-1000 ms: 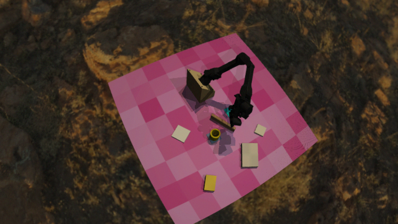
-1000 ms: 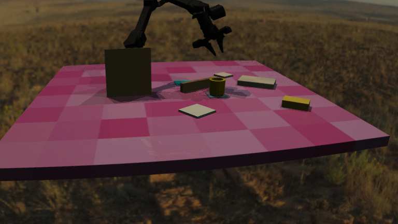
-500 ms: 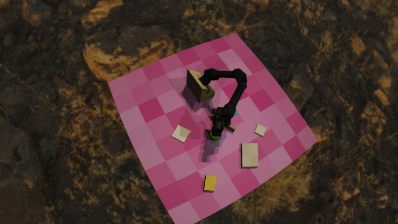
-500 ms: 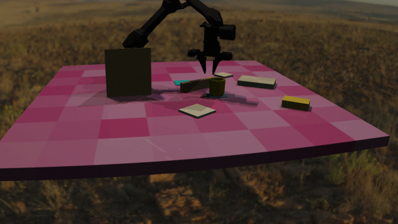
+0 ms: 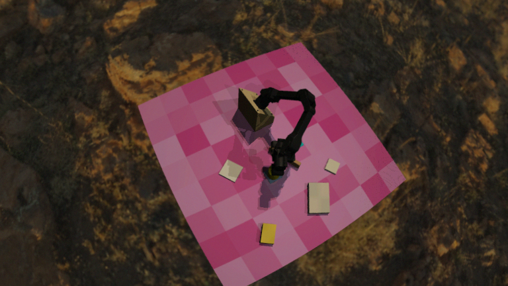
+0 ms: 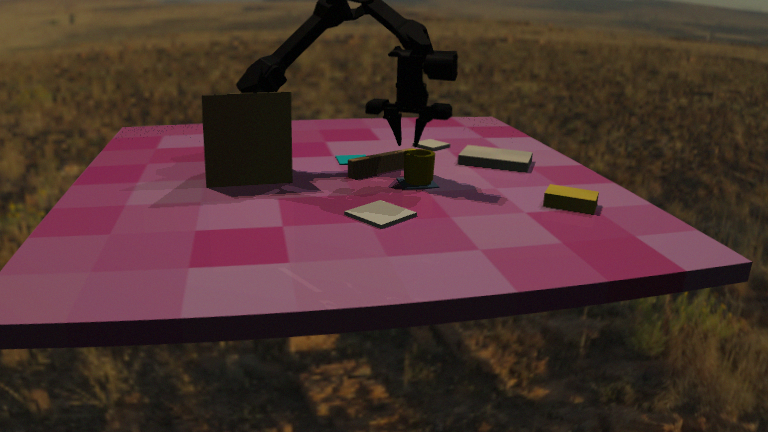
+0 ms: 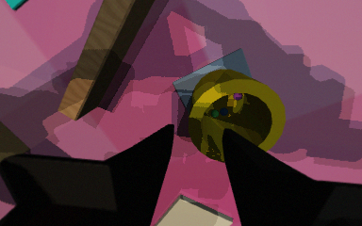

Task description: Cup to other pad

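We hung our claw (image 6: pixel 407 143), part-open and holding nothing, just above the cup (image 6: pixel 419 166) of marbles (image 7: pixel 238 96) on its blue pad (image 7: pixel 189 87), judging the next move a straight descent to straddle its rim.

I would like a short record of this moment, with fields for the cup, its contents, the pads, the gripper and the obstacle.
cup: yellow cup, upright on a blue-grey pad
contents: small marbles inside
other pad: teal, beyond the wooden bar
gripper: gripper open, above the cup, holding nothing
obstacle: wooden bar lying between the two pads
task stage: cup not yet grasped
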### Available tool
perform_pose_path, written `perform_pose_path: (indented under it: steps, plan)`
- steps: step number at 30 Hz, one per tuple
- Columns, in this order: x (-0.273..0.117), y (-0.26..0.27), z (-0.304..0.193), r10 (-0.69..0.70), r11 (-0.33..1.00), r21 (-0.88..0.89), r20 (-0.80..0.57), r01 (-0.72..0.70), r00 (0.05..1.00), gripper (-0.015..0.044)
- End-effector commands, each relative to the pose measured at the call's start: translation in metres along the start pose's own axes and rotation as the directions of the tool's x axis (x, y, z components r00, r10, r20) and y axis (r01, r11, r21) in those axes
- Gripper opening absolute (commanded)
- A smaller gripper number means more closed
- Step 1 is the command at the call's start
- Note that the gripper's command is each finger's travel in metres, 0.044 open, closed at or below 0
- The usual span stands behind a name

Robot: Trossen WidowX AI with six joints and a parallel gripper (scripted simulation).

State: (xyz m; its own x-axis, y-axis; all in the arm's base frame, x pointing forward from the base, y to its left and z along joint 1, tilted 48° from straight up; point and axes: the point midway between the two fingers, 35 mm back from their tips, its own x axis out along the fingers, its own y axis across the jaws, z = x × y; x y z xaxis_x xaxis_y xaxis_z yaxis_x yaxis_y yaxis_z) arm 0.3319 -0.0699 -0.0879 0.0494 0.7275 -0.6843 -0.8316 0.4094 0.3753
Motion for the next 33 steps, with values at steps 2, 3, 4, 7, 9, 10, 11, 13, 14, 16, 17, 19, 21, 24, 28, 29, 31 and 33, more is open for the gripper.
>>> perform_pose_path:
  steps: [2, 3, 4, 7, 9, 10, 11, 13, 14, 16, 17, 19, 21, 24, 28, 29, 31, 33]
  plan:
    - [0.009, 0.001, 0.0, 0.004, 1.0, 0.007, 0.005, -0.004, 1.0, 0.0166]
    - [0.01, 0.001, 0.001, 0.004, 1.0, 0.007, 0.005, -0.004, 1.0, 0.0166]
    - [0.012, 0.001, 0.001, 0.004, 1.0, 0.007, 0.005, -0.004, 1.0, 0.0166]
    - [0.017, 0.001, 0.001, 0.004, 1.0, 0.007, 0.005, -0.004, 1.0, 0.0166]
    - [0.02, 0.001, 0.001, 0.004, 1.0, 0.007, 0.005, -0.004, 1.0, 0.0166]
    - [0.022, 0.001, 0.001, 0.004, 1.0, 0.007, 0.005, -0.004, 1.0, 0.0166]
    - [0.023, 0.001, 0.001, 0.004, 1.0, 0.007, 0.005, -0.004, 1.0, 0.0166]
    - [0.027, 0.001, 0.001, 0.004, 1.0, 0.007, 0.006, -0.004, 1.0, 0.0166]
    - [0.028, 0.001, 0.001, 0.004, 1.0, 0.007, 0.006, -0.004, 1.0, 0.0166]
    - [0.031, 0.001, 0.001, 0.004, 1.0, 0.007, 0.006, -0.004, 1.0, 0.0166]
    - [0.033, 0.001, 0.001, 0.004, 1.0, 0.007, 0.006, -0.004, 1.0, 0.0166]
    - [0.036, 0.001, 0.001, 0.004, 1.0, 0.007, 0.006, -0.004, 1.0, 0.0166]
    - [0.039, 0.002, 0.001, 0.005, 1.0, 0.007, 0.007, -0.005, 1.0, 0.0166]
    - [0.044, 0.002, 0.001, 0.005, 1.0, 0.007, 0.007, -0.005, 1.0, 0.0166]
    - [0.05, 0.003, 0.001, 0.006, 1.0, 0.007, 0.008, -0.006, 1.0, 0.0166]
    - [0.051, 0.003, 0.001, 0.006, 1.0, 0.007, 0.008, -0.006, 1.0, 0.0166]
    - [0.051, 0.003, 0.001, 0.006, 1.0, 0.007, 0.008, -0.006, 1.0, 0.0166]
    - [0.05, 0.002, 0.001, 0.005, 1.0, 0.0, 0.002, -0.005, 1.0, 0.016]
